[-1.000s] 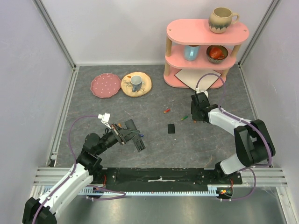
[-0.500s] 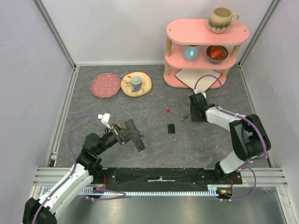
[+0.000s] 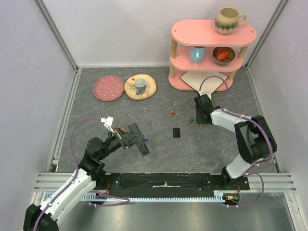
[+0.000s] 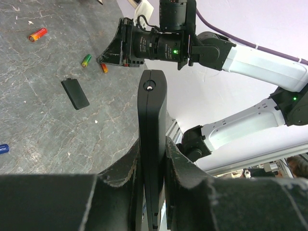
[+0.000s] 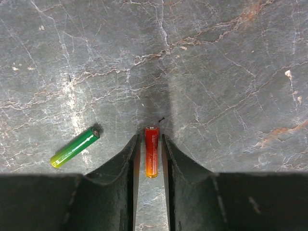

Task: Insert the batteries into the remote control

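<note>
The battery cover (image 3: 176, 132), a small black plate lying flat on the grey surface (image 3: 216, 149), serves as the mark for everything else, and its being off suggests the compartment has been opened. Well to the left of the cover, the left pincer (image 4: 153, 147) is clamped narrowly on the remote control (image 4: 152, 110), holding it flat above the surface with its long side toward the cover. From this angle the compartment itself cannot be seen, so whether any cell sits inside cannot be told. Just beyond the cover and to its right, the right pincer (image 5: 150, 139) is down at the surface, drawn narrow astride a red-orange battery (image 5: 151, 151). A dark sliver shows on each side of the cell, which lies flat, so it reads as framed rather than gripped or lifted. A green battery (image 5: 74, 147) lies just beside that one, on the side nearer the cover. A red battery (image 3: 171, 114) rests farther back from the cover, and the tip of a blue battery (image 4: 3, 148) shows to the cover's left, near the held remote. By this showing the task is early: the remote is in hand and the cover is off, but all four visible batteries lie loose. Picking one up, carrying it across, seating it and refitting the cover all remain.
</note>
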Action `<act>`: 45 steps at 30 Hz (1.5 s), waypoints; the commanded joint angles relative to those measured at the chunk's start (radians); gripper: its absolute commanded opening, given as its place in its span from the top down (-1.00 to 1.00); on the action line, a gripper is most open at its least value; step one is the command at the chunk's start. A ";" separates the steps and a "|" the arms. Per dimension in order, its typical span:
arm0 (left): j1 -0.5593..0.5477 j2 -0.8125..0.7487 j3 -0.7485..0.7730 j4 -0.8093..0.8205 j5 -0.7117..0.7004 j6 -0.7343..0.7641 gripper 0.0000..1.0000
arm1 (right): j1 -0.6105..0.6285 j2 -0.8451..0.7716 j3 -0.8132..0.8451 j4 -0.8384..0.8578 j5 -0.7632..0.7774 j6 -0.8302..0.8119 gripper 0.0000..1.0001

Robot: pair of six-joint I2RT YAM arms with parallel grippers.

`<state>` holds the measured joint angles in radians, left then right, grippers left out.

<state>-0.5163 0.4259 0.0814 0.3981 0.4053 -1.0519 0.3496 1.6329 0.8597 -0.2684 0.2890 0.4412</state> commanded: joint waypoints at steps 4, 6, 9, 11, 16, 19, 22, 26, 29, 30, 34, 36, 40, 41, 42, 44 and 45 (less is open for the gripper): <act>0.007 -0.013 0.009 0.033 0.032 0.030 0.96 | -0.003 0.019 -0.005 0.003 0.015 -0.009 0.46; 0.007 -0.016 0.008 0.033 0.032 0.027 0.96 | -0.004 0.013 -0.008 0.000 0.012 0.002 0.55; 0.007 -0.021 0.006 0.033 0.030 0.024 0.96 | -0.003 -0.014 -0.007 -0.012 0.000 0.028 0.75; 0.007 -0.022 0.004 0.031 0.029 0.021 0.96 | -0.004 -0.062 -0.004 -0.021 -0.010 0.054 0.77; 0.007 -0.026 0.004 0.030 0.021 0.013 0.96 | -0.003 -0.165 0.022 -0.064 -0.037 0.137 0.84; 0.006 -0.029 0.004 0.030 0.012 0.009 0.96 | -0.004 -0.263 0.007 -0.072 -0.080 0.281 1.00; 0.007 -0.027 0.001 0.030 0.001 0.003 0.96 | -0.003 -0.329 -0.047 -0.057 -0.114 0.507 1.00; 0.007 -0.026 0.004 0.030 -0.003 -0.007 0.96 | 0.006 -0.340 -0.059 -0.185 -0.053 0.815 1.00; 0.007 -0.026 0.003 0.030 -0.019 -0.017 0.96 | 0.035 -0.329 -0.025 -0.313 0.022 0.973 1.00; 0.007 -0.026 0.000 0.030 -0.026 -0.023 0.96 | 0.046 -0.337 -0.028 -0.328 0.048 1.008 1.00; 0.007 -0.021 -0.009 0.030 -0.051 -0.042 0.96 | 0.089 -0.406 -0.096 -0.361 0.162 1.221 1.00; 0.007 -0.022 -0.018 0.024 -0.077 -0.057 0.96 | 0.101 -0.404 -0.100 -0.388 0.218 1.316 1.00; 0.006 -0.036 -0.031 -0.007 -0.120 -0.079 0.96 | 0.107 -0.348 -0.085 -0.456 0.243 1.427 1.00; 0.006 -0.042 -0.034 -0.016 -0.131 -0.086 0.96 | 0.109 -0.338 -0.085 -0.459 0.245 1.445 1.00; 0.006 -0.052 -0.035 -0.024 -0.147 -0.086 0.96 | 0.114 -0.315 -0.083 -0.459 0.243 1.478 1.00; 0.006 -0.065 -0.040 -0.044 -0.172 -0.088 0.96 | 0.118 -0.291 -0.074 -0.462 0.245 1.504 1.00; 0.006 -0.082 -0.040 -0.050 -0.180 -0.089 0.96 | 0.118 -0.262 -0.059 -0.471 0.246 1.505 1.00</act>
<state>-0.5163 0.3817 0.0559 0.3637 0.2932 -1.1015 0.4572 1.3117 0.7666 -0.6823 0.4534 1.7958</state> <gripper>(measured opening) 0.248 0.148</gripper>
